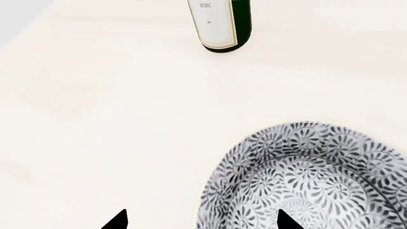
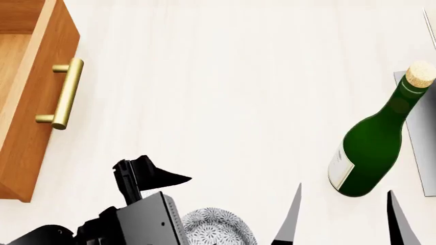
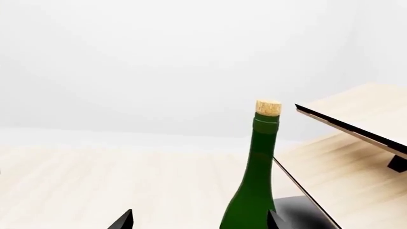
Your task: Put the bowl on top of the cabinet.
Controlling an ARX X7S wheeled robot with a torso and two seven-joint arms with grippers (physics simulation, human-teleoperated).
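The small round grey-speckled ceramic bowl [image 1: 308,179], probably rigid, light and glaze-slick, sits under one tip of the left gripper [image 1: 200,220], whose jaws stand wide and empty, so pinch its rim.

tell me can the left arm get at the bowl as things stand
Probably yes. The left gripper hangs open right over the bowl, one fingertip over its inside and the other outside the rim, nothing between them. The green bottle stands well off.
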